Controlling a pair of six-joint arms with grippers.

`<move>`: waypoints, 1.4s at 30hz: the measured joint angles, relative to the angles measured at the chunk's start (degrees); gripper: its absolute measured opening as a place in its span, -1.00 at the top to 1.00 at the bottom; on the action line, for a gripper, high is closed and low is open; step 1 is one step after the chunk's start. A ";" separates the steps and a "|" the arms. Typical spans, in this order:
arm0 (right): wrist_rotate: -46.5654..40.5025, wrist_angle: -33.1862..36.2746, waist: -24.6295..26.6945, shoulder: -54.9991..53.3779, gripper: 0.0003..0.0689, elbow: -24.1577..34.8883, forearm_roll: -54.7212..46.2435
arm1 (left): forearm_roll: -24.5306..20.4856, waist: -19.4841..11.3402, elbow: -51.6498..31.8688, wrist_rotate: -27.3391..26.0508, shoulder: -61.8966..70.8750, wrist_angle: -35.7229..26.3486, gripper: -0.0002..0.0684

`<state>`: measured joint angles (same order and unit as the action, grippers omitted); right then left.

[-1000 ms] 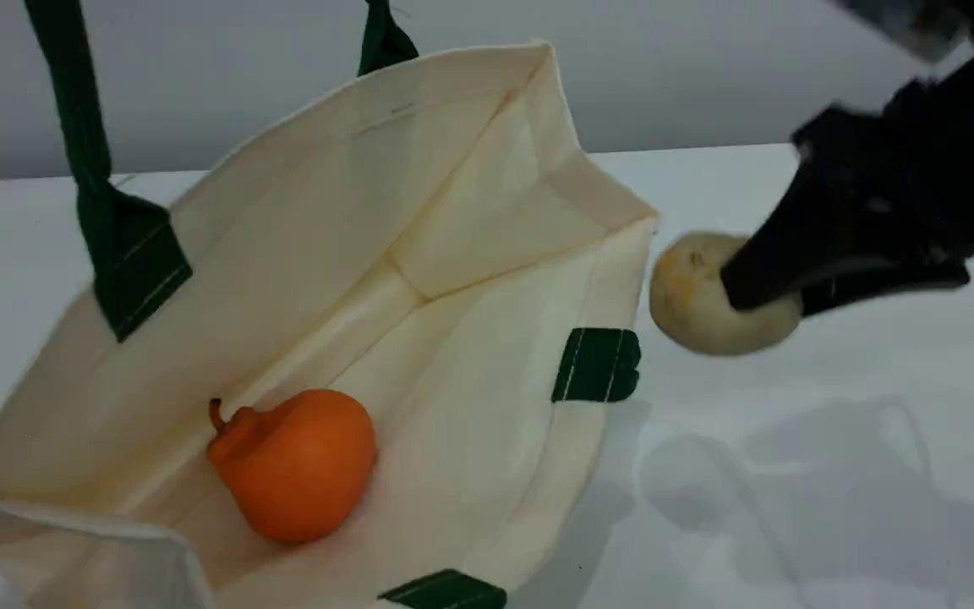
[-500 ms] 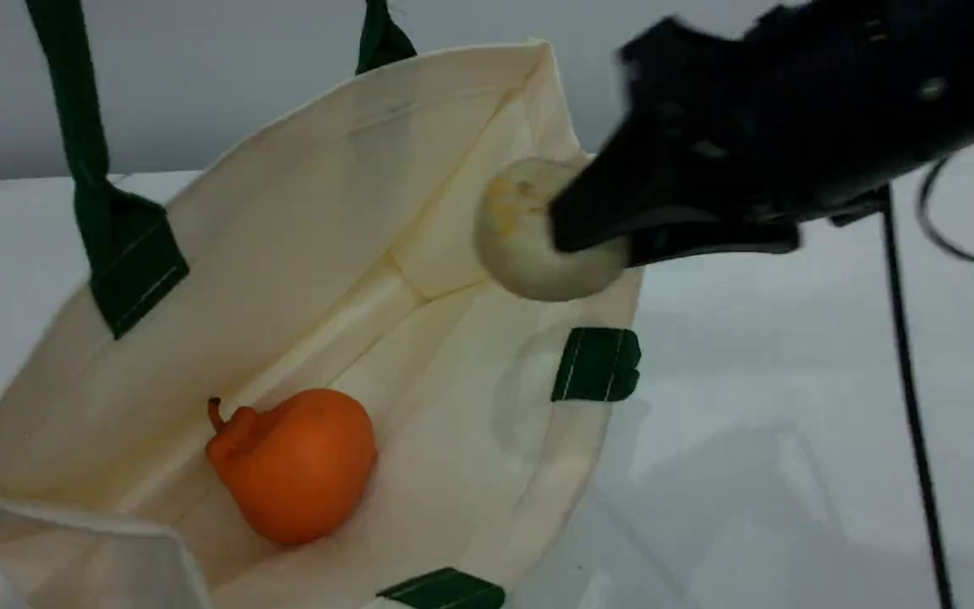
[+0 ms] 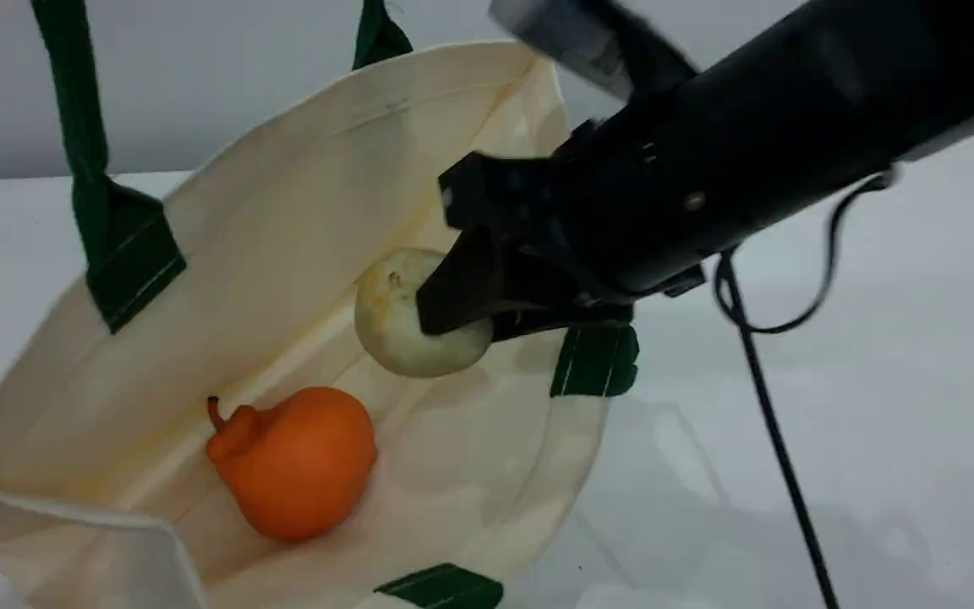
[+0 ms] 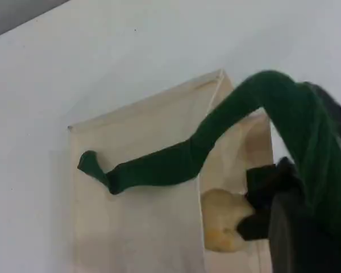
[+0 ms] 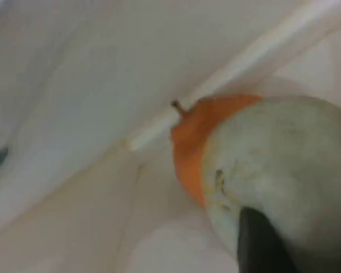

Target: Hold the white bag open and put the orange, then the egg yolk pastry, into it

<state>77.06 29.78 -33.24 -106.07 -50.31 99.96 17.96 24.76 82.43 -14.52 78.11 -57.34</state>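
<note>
The white bag lies open on the table, its far side drawn up by a dark green handle that runs out of the top of the scene view. The orange rests inside on the bag's lower wall. My right gripper is shut on the egg yolk pastry, which hangs inside the bag's mouth just above and right of the orange. In the left wrist view the green handle runs into my left gripper, which is shut on it. The right wrist view shows the pastry in front of the orange.
A black cable hangs from the right arm down over the white table to the right of the bag. Green stitched tabs sit on the bag's near rim. A grey wall stands behind.
My right gripper has carried the pastry leftward from beside the bag, over its right rim, and down into the opening. The bag, handle and orange have barely moved.
</note>
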 joint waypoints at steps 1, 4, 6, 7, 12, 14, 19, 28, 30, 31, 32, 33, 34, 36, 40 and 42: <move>0.00 -0.42 0.00 -1.27 0.26 -0.97 -0.04 | 0.00 0.00 0.00 0.00 0.00 0.00 0.79; 0.00 -1.25 0.00 -5.59 0.27 -4.29 -0.04 | 0.06 0.00 0.00 0.00 0.00 0.00 0.79; 0.00 -0.88 0.00 -7.84 0.27 -6.03 -0.04 | 0.06 0.00 0.00 0.00 0.00 0.00 0.79; 0.00 -0.75 0.00 -8.84 0.27 -6.85 -0.04 | 0.06 0.00 0.00 0.00 0.00 0.00 0.79; -0.05 -0.03 0.00 -11.16 0.27 -9.60 -0.04 | 0.06 0.00 0.00 0.00 0.00 0.00 0.79; -0.05 1.37 0.00 -11.16 0.27 -9.59 -0.04 | 0.06 0.00 0.00 0.00 0.00 0.00 0.79; -0.05 2.93 0.00 -11.16 0.27 -9.59 -0.04 | 0.06 0.00 0.00 0.00 0.00 0.00 0.79; -0.05 6.19 0.00 -11.11 -0.20 -9.59 -0.04 | 0.06 0.00 0.00 0.00 0.00 0.03 0.79; -0.05 7.35 0.00 -11.11 -0.33 -9.59 -0.04 | 0.00 0.00 0.00 0.00 0.00 0.03 0.79; -0.05 7.88 0.06 -11.11 -0.36 -9.59 -0.04 | 0.00 0.00 0.00 0.00 0.06 0.03 0.79; -0.05 8.18 0.06 -11.11 -0.38 -9.59 -0.04 | 0.00 0.00 0.00 0.00 0.12 0.21 0.79; -0.05 8.13 0.06 -11.11 -0.40 -9.59 -0.04 | 0.00 0.00 0.00 0.00 0.26 0.41 0.79; -0.05 8.07 0.11 -11.11 -0.41 -9.59 -0.04 | -0.05 0.00 0.00 0.00 0.47 0.42 0.79; -0.05 8.06 0.18 -10.92 -0.41 -9.59 -0.04 | -0.05 0.00 0.00 -0.15 0.86 0.42 0.79; -1.90 10.87 1.37 -9.82 -0.41 -9.59 -3.54 | -0.99 0.00 0.00 -0.40 2.04 0.85 0.79; -3.53 12.74 2.53 -8.70 -0.41 -9.59 -6.00 | -1.80 0.00 0.00 -0.40 2.76 0.85 0.79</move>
<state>73.52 42.52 -30.70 -114.78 -59.90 93.96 16.16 24.76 82.43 -14.91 80.87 -56.49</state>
